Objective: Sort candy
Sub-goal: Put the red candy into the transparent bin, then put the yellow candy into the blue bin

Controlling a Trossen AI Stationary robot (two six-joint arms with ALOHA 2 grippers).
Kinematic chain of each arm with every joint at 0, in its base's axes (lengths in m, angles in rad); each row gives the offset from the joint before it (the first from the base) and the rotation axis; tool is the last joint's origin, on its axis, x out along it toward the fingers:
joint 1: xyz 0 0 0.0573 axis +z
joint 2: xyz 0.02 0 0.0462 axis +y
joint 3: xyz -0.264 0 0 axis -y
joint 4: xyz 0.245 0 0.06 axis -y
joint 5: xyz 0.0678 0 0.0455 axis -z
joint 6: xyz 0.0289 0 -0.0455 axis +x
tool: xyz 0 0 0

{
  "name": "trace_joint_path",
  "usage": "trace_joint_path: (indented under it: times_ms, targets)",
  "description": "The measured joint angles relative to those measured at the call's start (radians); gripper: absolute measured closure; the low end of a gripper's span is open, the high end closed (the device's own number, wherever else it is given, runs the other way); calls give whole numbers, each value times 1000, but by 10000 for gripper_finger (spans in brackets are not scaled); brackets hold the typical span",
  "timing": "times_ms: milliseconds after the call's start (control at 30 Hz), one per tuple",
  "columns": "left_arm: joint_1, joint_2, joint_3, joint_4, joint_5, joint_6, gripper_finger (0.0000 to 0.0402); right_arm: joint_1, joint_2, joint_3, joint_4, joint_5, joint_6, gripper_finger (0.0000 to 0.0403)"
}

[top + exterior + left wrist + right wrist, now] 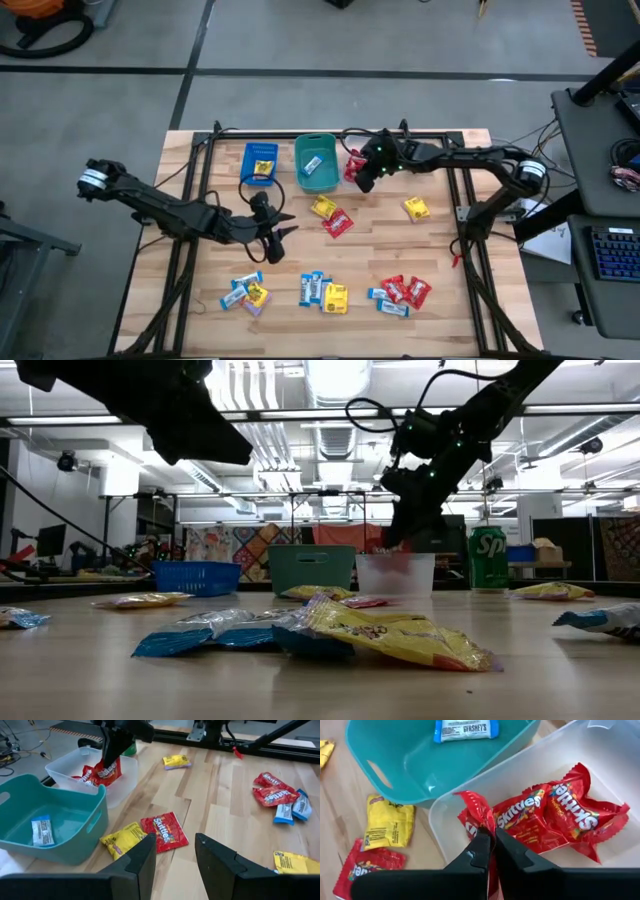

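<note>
Red packet: pinched between the right gripper [492, 851] fingers, hanging over the clear bin [600, 740], which already holds more red packets [555, 817].
Right gripper: jaws narrow, clamped on the red packet [477, 810]; in the high view it sits at 12 o'clock of the table [440, 320], above the clear bin.
Left gripper [175, 857]: jaws part-open, holding nothing; in the high view it lies at about 9 o'clock of table centre, pointing toward 3 o'clock.
Teal bin [316, 165]: at 12 o'clock, just beside the clear bin; one blue-white packet [42, 831] lies inside.
Blue bin [261, 164]: at 11 o'clock, beside the teal bin; one yellow packet [264, 167] inside.
Table centre: one red packet [164, 831] and one yellow packet [123, 839], touching, ahead of the left gripper and near the teal bin.
Loose yellow packet [416, 208]: at 2 o'clock, alone.
Near edge, 5 to 7 o'clock: three clusters: blue-white with yellow [246, 293] at 7, blue-white with yellow [324, 292] at 6, red with blue-white [402, 294] at 5.
Green can [488, 559]: upright, seen in the low view beside the clear bin.
</note>
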Motion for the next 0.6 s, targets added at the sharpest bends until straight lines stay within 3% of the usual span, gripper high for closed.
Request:
trace_joint_path:
  times_ms: [167, 333, 600]
  targets:
    - [0, 3, 0, 0, 0, -9, 280, 0, 6, 1, 3, 5, 27, 340]
    - [0, 3, 0, -20, 0, -32, 280, 0, -10, 1, -4, 111, 35, 280]
    - [0, 3, 32, -271, 1, -239, 280, 26, -99, 1, -10, 127, 60, 233]
